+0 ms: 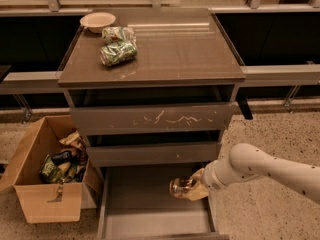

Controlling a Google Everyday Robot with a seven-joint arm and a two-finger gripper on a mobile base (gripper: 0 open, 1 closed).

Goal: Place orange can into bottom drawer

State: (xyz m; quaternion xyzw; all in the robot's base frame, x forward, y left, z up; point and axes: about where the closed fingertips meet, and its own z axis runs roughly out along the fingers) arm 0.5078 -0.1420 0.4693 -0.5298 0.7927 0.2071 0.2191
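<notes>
Pincer [195, 190] clamped on orange can [180, 186], can on its side, over open bottom drawer [140, 209]; near its right wall

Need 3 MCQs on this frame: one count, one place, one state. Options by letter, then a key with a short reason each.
1. How many green cans lie on the cabinet top?
A. one
B. two
C. four

2. Where is the orange can?
A. on the cabinet top
B. in the cardboard box
C. held in the gripper, at the right side of the bottom drawer

3. What state is the bottom drawer in?
A. pulled open
B. pushed shut
C. lifted out onto the cabinet top

Key:
1 B: two green cans lie side by side near the pale bowl.
2 C: the gripper is closed on the can in front of the cabinet, over the drawer's right part.
3 A: its bare floor and side walls stick out below the two upper drawer fronts.
</notes>
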